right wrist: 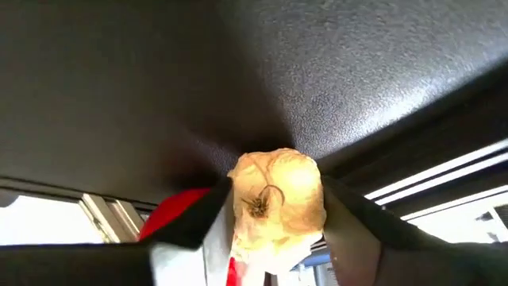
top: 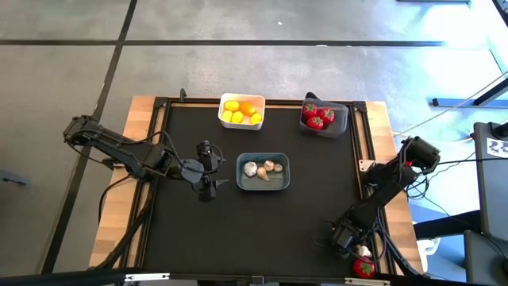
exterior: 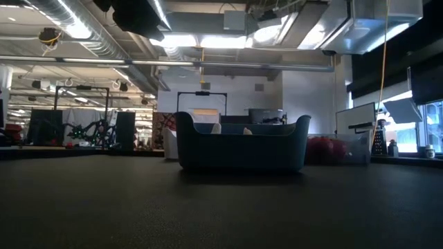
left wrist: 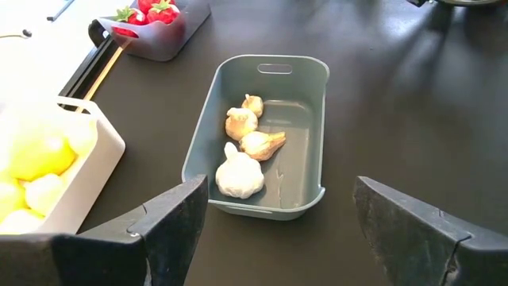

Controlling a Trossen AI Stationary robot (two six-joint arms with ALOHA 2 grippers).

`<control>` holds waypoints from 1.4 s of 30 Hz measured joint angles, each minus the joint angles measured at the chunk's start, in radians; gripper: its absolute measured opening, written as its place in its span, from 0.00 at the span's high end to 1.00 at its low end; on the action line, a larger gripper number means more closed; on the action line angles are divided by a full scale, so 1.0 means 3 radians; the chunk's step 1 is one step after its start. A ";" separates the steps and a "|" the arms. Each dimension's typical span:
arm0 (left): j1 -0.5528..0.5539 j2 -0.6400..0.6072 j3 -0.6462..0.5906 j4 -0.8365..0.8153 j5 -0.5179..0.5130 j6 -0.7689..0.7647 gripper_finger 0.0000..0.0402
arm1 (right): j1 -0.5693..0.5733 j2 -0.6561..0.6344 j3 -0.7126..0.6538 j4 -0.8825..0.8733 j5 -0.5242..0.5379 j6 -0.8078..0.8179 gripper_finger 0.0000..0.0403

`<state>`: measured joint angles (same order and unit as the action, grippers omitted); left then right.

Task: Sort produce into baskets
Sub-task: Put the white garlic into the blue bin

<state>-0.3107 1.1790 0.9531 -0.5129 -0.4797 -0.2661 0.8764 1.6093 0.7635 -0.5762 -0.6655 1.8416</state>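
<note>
My right gripper (top: 355, 245) is at the table's near right corner, shut on a whitish-beige garlic bulb (right wrist: 278, 199). A red piece (top: 363, 268) lies just beyond it, at the table's edge. My left gripper (top: 208, 170) is open and empty, hovering left of the blue-grey basket (top: 263, 171), which holds several garlic bulbs (left wrist: 242, 151). The white basket (top: 241, 111) holds yellow and orange pieces. The dark grey basket (top: 324, 117) holds red pieces with green tops. My right gripper pinches the garlic bulb by its two opposite sides (right wrist: 317, 199) between its two fingers. The bulb's root end faces the wrist camera. Whether the bulb is lifted off the table, I cannot tell.
The black mat (top: 262, 230) lies open between the baskets and the near edge. A raised black frame (top: 361, 143) runs round the mat, with wooden borders outside it. In the low view the blue-grey basket (exterior: 242, 142) stands at mid table.
</note>
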 joint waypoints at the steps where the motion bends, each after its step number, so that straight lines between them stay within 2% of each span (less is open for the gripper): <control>1: 0.0000 0.0000 0.0000 0.0000 0.0001 0.0001 0.23 | 0.0000 -0.0002 0.0000 0.0001 0.0000 -0.0062 0.61; 7: 0.0000 0.0000 0.0000 0.0001 0.0001 0.0000 0.23 | -0.0085 -0.0004 0.0078 -0.0092 0.0046 -0.0429 0.63; 12: 0.0000 0.0000 0.0000 0.0000 0.0001 0.0000 0.23 | -0.0264 -0.0004 0.0281 -0.0503 0.0319 -0.0841 0.63; 18: 0.0000 0.0000 0.0000 0.0000 0.0001 0.0001 0.23 | -0.0603 -0.0004 0.0666 -0.1120 0.0826 -0.1528 0.63; 26: -0.0001 0.0000 0.0000 0.0000 0.0001 0.0000 0.23 | -0.1101 -0.0005 0.1393 -0.1656 0.1725 -0.2442 0.63; 35: 0.0000 0.0000 0.0000 0.0000 0.0000 0.0000 0.23 | -0.1506 -0.0006 0.2013 -0.1673 0.2686 -0.3318 0.63; 42: -0.0001 0.0000 0.0000 0.0000 0.0001 -0.0048 0.23 | -0.1824 -0.0006 0.2111 -0.1375 0.3033 -0.3838 0.63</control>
<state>-0.3111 1.1790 0.9531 -0.5129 -0.4793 -0.2804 0.3292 1.6073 1.3968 -0.9887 0.2444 0.6903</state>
